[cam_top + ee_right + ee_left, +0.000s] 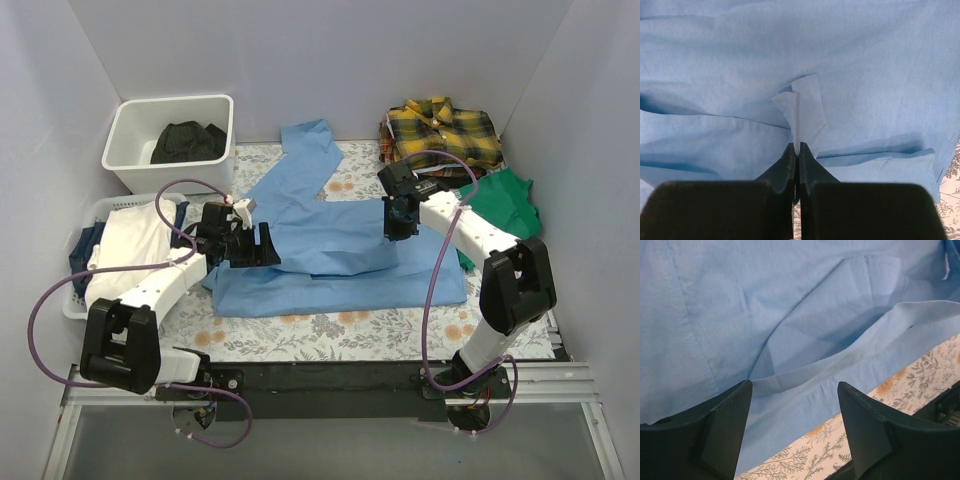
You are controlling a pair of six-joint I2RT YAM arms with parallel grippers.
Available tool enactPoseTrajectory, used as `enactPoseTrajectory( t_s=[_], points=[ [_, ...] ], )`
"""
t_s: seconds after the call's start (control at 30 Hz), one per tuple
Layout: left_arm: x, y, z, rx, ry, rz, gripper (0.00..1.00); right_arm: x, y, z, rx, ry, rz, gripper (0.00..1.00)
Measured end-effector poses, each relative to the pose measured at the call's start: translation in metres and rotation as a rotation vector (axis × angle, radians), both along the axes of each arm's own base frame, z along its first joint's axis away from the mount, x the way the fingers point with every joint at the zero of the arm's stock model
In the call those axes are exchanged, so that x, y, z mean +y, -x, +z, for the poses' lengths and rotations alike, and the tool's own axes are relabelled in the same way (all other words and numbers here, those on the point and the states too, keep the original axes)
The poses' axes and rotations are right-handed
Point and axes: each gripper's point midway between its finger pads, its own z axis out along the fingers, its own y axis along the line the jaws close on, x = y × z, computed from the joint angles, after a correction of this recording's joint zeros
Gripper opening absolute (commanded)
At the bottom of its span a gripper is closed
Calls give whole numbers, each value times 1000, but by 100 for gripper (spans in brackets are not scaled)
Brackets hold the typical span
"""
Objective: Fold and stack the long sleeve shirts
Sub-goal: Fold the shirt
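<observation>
Right jaws tight on blue shirt [865, 75], left jaws apart.

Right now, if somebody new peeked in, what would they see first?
The big light blue shirt spread across the middle of the flowery table. The right gripper is shut on a little fold of it, while the left gripper hangs open over its left side. A yellow-and-black plaid shirt sits folded at the back right.
</observation>
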Motion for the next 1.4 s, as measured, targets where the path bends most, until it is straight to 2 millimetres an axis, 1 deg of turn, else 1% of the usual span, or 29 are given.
enactPoseTrajectory(
  t_s=[0.2, 0.43, 0.53, 0.63, 0.73, 0.87, 0.9, 0.97, 1.0, 1.13, 1.17, 1.23, 1.27, 1.4],
  points=[
    [6, -13, -10, -2, -53, 25, 66, -2, 0, -1, 4, -2, -7, 1],
    [9, -21, -7, -43, -71, 28, 64, -8, 1, -6, 18, -4, -21, 1],
    [6, -25, -4, -69, -58, 16, 60, -14, 1, -9, 32, -14, -38, 1],
    [-1, -24, 1, -82, -23, -17, 53, -22, -2, -10, 39, -24, -61, 1],
    [-6, -15, -2, -70, 7, -43, 47, -27, -4, -10, 45, -38, -79, 1],
    [-6, -2, -13, -25, 21, -49, 40, -31, -5, -10, 53, -58, -93, 1],
    [-6, -1, -15, -19, 23, -48, 31, -31, -5, -10, 57, -64, -95, 1],
    [-7, 0, -15, -14, 28, -47, 25, -30, -6, -11, 62, -74, -94, 1],
    [-7, 0, -14, -14, 30, -48, 24, -30, -6, -11, 64, -78, -94, 1],
    [-7, 0, -14, -14, 33, -47, 24, -26, -8, -13, 75, -92, -88, 1],
    [-8, 1, -13, -15, 34, -48, 28, -26, -8, -13, 78, -93, -87, 1],
    [-8, 1, -9, -24, 40, -48, 31, -24, -8, -14, 83, -99, -85, 1],
    [-9, 2, -6, -30, 47, -48, 34, -24, -8, -15, 85, -99, -84, 1],
    [-12, 7, 5, -40, 79, -62, 40, -22, -11, -13, 81, -107, -82, 1]
  ],
)
